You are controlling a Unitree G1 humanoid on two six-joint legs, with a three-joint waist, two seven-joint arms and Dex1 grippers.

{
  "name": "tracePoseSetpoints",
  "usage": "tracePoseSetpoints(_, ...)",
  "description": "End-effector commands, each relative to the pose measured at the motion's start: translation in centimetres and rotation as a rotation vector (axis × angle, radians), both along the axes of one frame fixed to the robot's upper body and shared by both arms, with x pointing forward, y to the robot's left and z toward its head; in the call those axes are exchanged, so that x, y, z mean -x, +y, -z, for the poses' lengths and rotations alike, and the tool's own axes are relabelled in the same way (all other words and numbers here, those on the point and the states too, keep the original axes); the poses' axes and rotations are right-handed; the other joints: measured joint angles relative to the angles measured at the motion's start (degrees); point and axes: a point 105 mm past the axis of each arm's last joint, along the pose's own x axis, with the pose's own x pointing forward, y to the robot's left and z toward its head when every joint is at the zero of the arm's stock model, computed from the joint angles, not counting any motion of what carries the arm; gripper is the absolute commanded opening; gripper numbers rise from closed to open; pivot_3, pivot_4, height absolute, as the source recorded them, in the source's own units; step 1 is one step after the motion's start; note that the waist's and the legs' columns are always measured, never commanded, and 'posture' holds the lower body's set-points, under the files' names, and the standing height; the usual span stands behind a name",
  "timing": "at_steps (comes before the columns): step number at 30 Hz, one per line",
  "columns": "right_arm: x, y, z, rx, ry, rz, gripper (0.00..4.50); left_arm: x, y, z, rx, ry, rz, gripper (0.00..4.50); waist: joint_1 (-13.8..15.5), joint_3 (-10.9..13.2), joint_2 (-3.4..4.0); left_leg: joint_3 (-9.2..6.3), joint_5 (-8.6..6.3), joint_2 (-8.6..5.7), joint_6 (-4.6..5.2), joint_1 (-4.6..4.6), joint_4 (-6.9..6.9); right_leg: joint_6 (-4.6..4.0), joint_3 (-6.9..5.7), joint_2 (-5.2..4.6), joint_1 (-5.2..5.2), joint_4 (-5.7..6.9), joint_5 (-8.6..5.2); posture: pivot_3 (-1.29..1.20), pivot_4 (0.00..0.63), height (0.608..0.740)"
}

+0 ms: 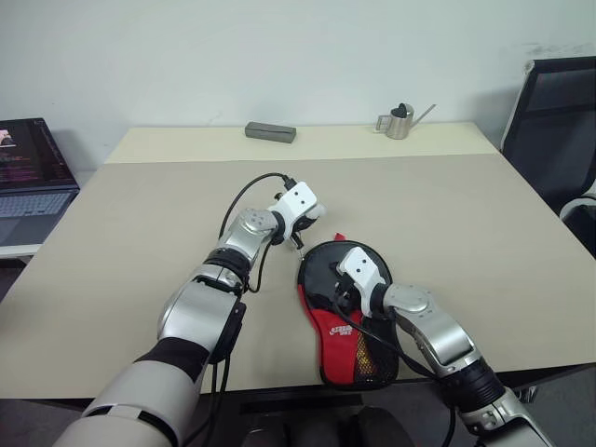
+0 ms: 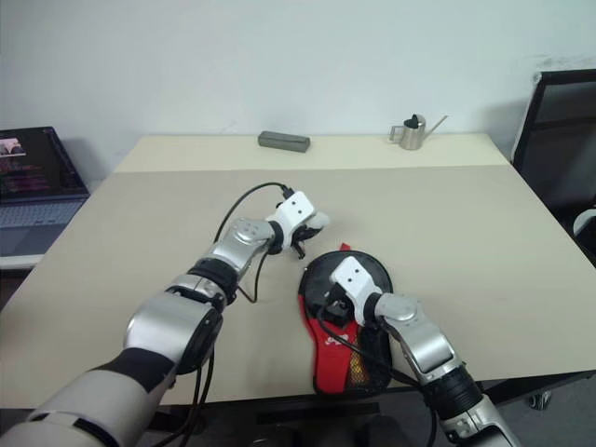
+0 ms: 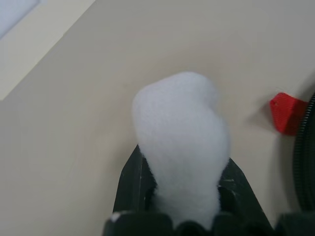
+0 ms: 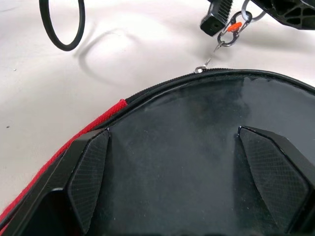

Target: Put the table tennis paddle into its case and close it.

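Zipping step: left end effector point(image 1: 300, 240) clamped on a white soft wad point(image 4: 227, 35); right end effector point(image 4: 182, 162), fingers apart, steadies the case point(image 1: 349, 321). Next: draw the zipper along the edge.

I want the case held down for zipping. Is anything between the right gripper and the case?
Nothing visible: the open right gripper sits directly over the case, on its black face. The left gripper, clamping a white soft wad, is off beside its top edge.
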Motion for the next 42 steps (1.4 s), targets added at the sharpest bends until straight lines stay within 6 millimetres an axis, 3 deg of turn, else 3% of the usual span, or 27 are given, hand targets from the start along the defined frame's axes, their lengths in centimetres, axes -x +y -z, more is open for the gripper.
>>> tracePoseSetpoints(1, 0.8, -0.9, 4.0, 0.094, 0.137, 0.046, 4.5, -0.6, -1.3, -2.6, -0.026, -0.103, 0.018, 0.48, -0.02, 0.0, 0.0, 0.01, 0.0, 0.0, 0.0, 0.0, 0.0, 0.0, 0.02, 0.0, 0.0, -0.01, 0.0, 0.0, 0.15, 0.74)
tracePoseSetpoints(14, 2.2, -2.4, 4.3, 0.116, 0.176, 0.079, 4.5, -0.6, -3.3, -2.2, -0.104, -0.135, 0.019, 0.48, 0.2, 0.0, -0.01, -0.02, -0.08, -0.06, -0.13, -0.15, -0.04, 0.13, -0.02, -0.04, -0.03, -0.17, -0.07, 0.0, 0.15, 0.74)
tracePoseSetpoints(28, 3.9, -3.1, 4.7, 0.12, 0.208, 0.123, 4.5, -0.6, -5.1, -3.2, -0.163, -0.198, 0.049, 0.48, 0.32, 0.0, -0.01, -0.11, -0.27, -0.08, -0.38, -0.51, -0.03, 0.27, -0.12, -0.05, -0.07, -0.73, -0.07, 0.0, 0.15, 0.74)
tracePoseSetpoints(42, 5.7, -3.9, 4.8, 0.127, 0.228, 0.163, 4.5, 0.7, -9.6, -3.5, -0.182, -0.233, 0.141, 0.48, 0.59, -0.01, -0.02, -0.13, -0.35, -0.13, -0.4, -0.59, -0.01, 0.37, -0.13, -0.09, -0.08, -0.79, -0.13, 0.0, 0.15, 0.74)
